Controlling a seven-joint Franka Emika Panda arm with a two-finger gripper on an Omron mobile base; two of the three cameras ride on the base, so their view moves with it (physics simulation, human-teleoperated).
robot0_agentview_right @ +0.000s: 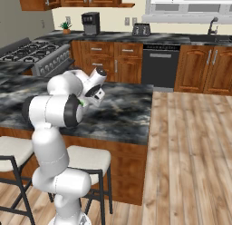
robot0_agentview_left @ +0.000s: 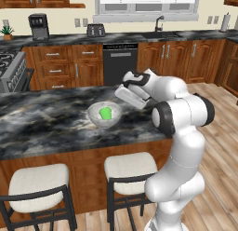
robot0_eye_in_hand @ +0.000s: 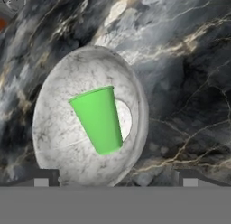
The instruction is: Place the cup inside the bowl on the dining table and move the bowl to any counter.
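Green cup (robot0_eye_in_hand: 98, 119) inside the speckled bowl (robot0_eye_in_hand: 58, 128), upright but leaning, mouth toward the upper left of the hand view, base near the bowl's bottom. Bowl (robot0_agentview_left: 105, 115) set on the marbled surface of the dining table (robot0_agentview_left: 46, 118), not far from the edge above the stools; cup (robot0_agentview_left: 106, 113) visible within it from the left base view too.

Arm raised from the floor beside the table, elbow bent high, forearm reaching toward the bowl. Hand (robot0_agentview_left: 126, 96) just beside the bowl, on the arm's side of it, slightly above its rim, tilted down toward it. Hand (robot0_eye_in_hand: 115, 180) open wide, empty: two dark fingertips (robot0_eye_in_hand: 43, 178) far apart at the bottom of the hand view, one on each side of the bowl's near rim, touching nothing as far as can be seen. From the right base view, wrist and hand (robot0_agentview_right: 94, 93) turned away over the table (robot0_agentview_right: 122, 110), bowl hidden behind the arm.

Two white-cushioned stools (robot0_agentview_left: 130, 167) tucked against the table's wood base, below the bowl. Well beyond the bowl, wall counter (robot0_agentview_left: 121, 39) with sink tap (robot0_agentview_left: 159, 23), toaster (robot0_agentview_left: 95, 30) and coffee machine (robot0_agentview_left: 39, 26); black dishwasher (robot0_agentview_left: 120, 62) under it.
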